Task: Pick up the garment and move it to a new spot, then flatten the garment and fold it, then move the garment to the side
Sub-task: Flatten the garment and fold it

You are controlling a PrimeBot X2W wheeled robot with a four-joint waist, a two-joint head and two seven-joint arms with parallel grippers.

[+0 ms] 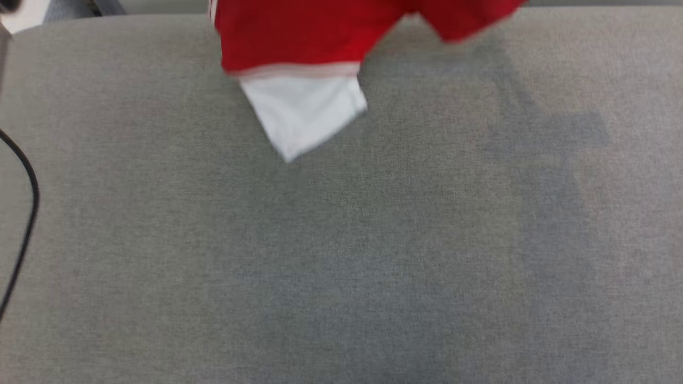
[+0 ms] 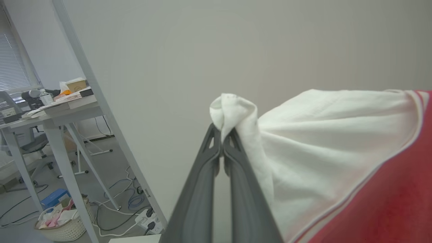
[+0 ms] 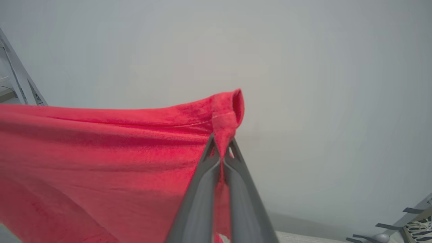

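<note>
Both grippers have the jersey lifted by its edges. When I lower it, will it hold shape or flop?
Likely floppy: the garment sags between the left gripper and right gripper, its white sleeve dangling. Probably light: small pinches of cloth carry it. It may crumple on the grey surface, so keep it stretched.

The desk [image 1: 341, 277] stretches beneath me across the head view, covered in plain grey woven cloth. Its far edge runs along the top of the frame and rounds off at the upper left. A soft shadow darkens the cloth on the right side. At upper centre the white sleeve of the shirt [image 1: 299, 42] points down over the cloth; I cannot tell whether its tip touches. A black cable [image 1: 31, 213] curves along the left edge, lying there or hanging above, I cannot tell.
</note>
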